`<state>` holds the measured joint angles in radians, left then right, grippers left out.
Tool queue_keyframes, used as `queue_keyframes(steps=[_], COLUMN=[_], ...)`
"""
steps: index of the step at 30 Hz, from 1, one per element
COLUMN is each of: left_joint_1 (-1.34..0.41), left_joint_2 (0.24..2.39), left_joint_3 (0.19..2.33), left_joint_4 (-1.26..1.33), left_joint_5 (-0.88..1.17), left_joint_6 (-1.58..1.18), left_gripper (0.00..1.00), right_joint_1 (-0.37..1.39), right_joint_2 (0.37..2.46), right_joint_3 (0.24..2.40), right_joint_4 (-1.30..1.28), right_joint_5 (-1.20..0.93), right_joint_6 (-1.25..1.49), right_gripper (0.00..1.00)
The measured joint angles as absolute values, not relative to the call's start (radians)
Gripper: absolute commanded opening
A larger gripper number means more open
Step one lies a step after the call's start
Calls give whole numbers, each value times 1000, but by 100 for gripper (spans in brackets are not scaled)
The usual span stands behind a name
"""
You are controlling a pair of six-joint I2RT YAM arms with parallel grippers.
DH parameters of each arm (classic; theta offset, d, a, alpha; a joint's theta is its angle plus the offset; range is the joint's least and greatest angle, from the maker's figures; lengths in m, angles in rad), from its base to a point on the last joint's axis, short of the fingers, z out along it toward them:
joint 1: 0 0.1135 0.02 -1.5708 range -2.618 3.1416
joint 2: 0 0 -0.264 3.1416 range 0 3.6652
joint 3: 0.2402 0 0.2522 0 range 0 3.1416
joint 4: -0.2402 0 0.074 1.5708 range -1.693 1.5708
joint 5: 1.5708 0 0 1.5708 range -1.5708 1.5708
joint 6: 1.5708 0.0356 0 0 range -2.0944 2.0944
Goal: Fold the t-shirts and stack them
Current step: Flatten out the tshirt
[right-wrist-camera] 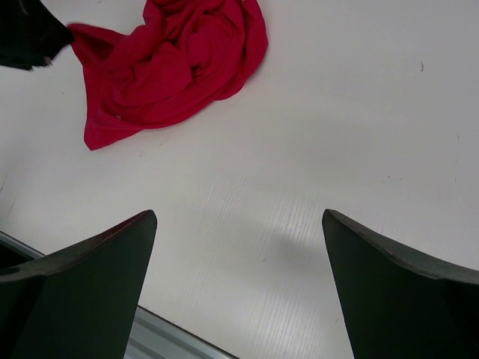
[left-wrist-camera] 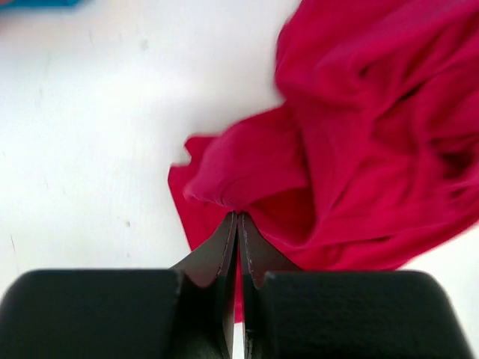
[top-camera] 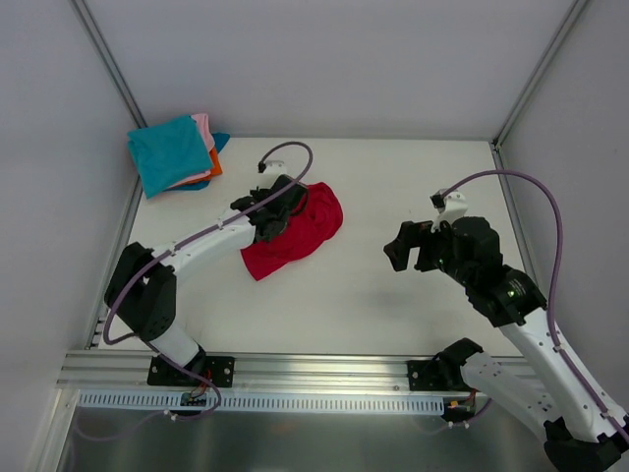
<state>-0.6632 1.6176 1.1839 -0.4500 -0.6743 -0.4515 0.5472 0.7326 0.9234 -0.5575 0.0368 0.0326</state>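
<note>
From above we see the red t-shirt (top-camera: 295, 234) crumpled mid-table, its long axis running from 1 to 7 o'clock, with the left gripper (top-camera: 270, 218) on its 10 o'clock edge and the folded stack (top-camera: 175, 152) well apart at 10 o'clock. Our left wrist view alone shows the jaws pinched together on a fold of cloth. The right wrist view shows the right gripper (right-wrist-camera: 239, 284) spread wide, empty, the shirt far off at 11 o'clock.
</note>
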Motion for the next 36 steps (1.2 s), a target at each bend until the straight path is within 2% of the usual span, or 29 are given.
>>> queue_keyframes(steps=[7, 13, 24, 36], left_joint_1=[-687, -734, -874, -884], left_joint_2=[1499, 1485, 1530, 1565], left_joint_3=[1325, 1419, 1843, 2224], left_joint_4=[-410, -406, -376, -315], left_joint_5=[-733, -773, -845, -942], left_joint_6=[-358, -248, 31, 417], left_gripper=[0, 0, 0, 0], right_joint_1=[547, 547, 547, 547], right_joint_2=[736, 736, 730, 704], right_joint_3=[896, 894, 894, 894], right_joint_4=[-556, -556, -557, -566], right_joint_5=[33, 33, 34, 38], right_joint_6=[36, 36, 36, 33], right_gripper=[99, 99, 99, 99])
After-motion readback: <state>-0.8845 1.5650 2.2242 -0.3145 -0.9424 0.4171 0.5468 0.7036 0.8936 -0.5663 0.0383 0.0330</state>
